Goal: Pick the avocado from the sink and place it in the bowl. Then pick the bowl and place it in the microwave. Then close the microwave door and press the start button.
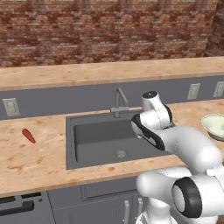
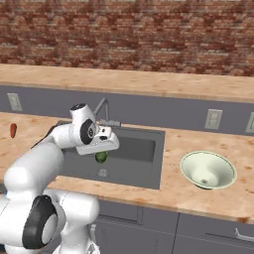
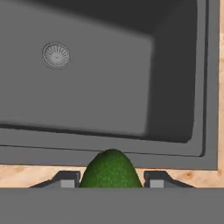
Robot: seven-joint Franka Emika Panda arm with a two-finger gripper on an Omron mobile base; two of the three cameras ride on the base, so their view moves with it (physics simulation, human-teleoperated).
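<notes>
The pincer (image 3: 111,183) is clamped on the avocado (image 3: 111,170), a finger tip pressed to each side of the dark green fruit, and it hangs above the sink (image 2: 149,173) with the fruit lifted clear of the basin floor. In the right base view the avocado (image 2: 101,157) peeks out just under the hand, over the basin near the drain (image 2: 102,172).

The hold looks narrow: the tips catch the fruit low on its rounded flanks, so a quick swing toward the bowl could probably let it twist or slip out and drop back into the sink. A low carry might also knock the fruit against the sink's rim on the bowl side.

The faucet (image 2: 105,111) rises at the back of the sink, close behind the hand, and a high or backward sweep could brush it. The bowl (image 2: 208,170) sits on the counter (image 2: 173,193) beyond the sink's rim, well apart from the pincer, with open counter between. A carrot (image 1: 29,135) lies on the counter on the far side of the sink from the bowl, out of the way.
</notes>
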